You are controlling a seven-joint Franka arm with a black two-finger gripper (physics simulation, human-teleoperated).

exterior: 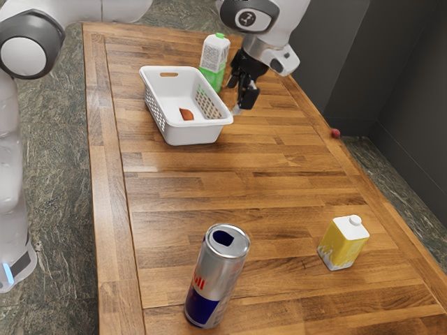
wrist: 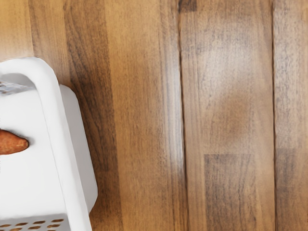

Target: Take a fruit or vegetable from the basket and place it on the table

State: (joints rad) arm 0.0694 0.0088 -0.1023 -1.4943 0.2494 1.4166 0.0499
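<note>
My gripper (exterior: 239, 93) hangs above the table beside the white basket (exterior: 155, 112), off its rim toward the exterior view's right. Its two black fingers stand apart, and I see nothing held between them. An orange-brown vegetable, like a sweet potato (exterior: 186, 114), lies on the basket's floor. In the wrist view the pointed end of the sweet potato (wrist: 13, 143) shows inside the basket (wrist: 61, 139), and wooden tabletop lies past the basket's wall.
A green-and-white bottle (exterior: 214, 61) stands behind the basket, close to the gripper. A small red round object (exterior: 335, 133) is by the table's right edge in the exterior view. A yellow carton (exterior: 343, 243) and a silver-and-blue can (exterior: 218, 276) stand farther off on the wooden table (exterior: 244, 188).
</note>
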